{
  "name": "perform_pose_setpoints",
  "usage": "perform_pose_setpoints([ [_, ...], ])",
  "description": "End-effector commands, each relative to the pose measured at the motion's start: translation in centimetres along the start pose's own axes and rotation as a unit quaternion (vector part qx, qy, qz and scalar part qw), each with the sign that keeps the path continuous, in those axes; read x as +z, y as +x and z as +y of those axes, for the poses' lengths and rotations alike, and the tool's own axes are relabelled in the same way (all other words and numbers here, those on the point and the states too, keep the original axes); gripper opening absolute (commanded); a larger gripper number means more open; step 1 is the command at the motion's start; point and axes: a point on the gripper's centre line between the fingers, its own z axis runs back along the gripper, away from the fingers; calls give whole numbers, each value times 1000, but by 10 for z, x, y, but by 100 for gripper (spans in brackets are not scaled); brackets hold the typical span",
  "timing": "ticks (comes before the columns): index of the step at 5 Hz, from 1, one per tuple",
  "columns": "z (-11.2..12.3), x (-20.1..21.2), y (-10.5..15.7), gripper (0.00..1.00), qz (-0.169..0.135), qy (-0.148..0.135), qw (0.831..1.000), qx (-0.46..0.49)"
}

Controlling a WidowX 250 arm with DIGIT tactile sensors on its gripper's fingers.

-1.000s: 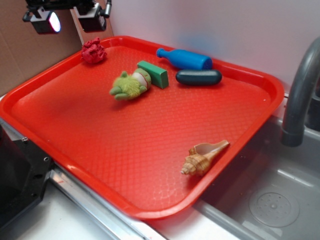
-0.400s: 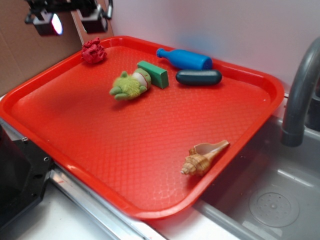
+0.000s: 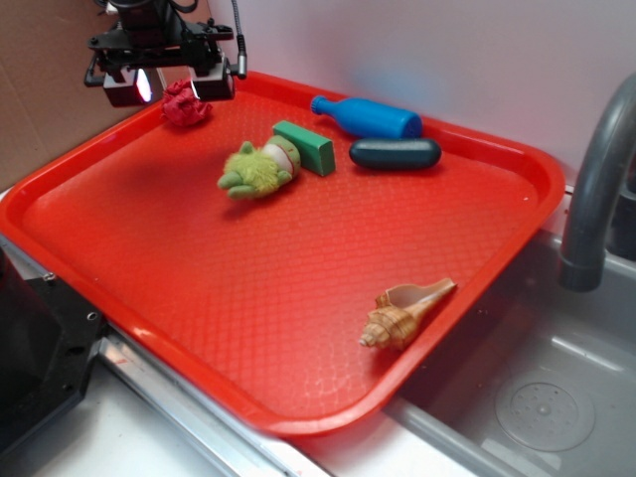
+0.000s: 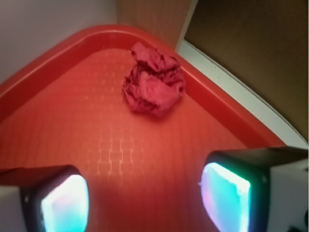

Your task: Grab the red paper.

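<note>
One red tray (image 3: 119,258) fills most of the exterior frame and holds six loose items, one of each. Item one: the red paper (image 3: 183,103), a crumpled dark-red ball at the upper left of the frame, in the tray's far corner close to the rim; the wrist view shows it (image 4: 154,87) at upper centre, lying on the tray floor. Item two: green plush toy (image 3: 256,169). Item three: green block (image 3: 308,147), touching the toy. Item four: blue bottle (image 3: 368,116), lying flat. Item five: dark capsule-shaped object (image 3: 395,153), just beside the bottle. Item six: seashell (image 3: 402,313), lower right, near the rim. One hand (image 3: 167,85), upper left, fingers (image 4: 227,193) spread apart, empty, the paper not between them
</note>
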Motion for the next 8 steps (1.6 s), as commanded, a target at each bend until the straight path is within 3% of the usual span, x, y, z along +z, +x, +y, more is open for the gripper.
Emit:
perform_pose_setpoints([
  [1,10,-10,38,100,-23,12,1000,15],
  [4,18,-24,44,100,-26,38,999,9],
  [8,12,-57,39,98,1,53,999,-12],
])
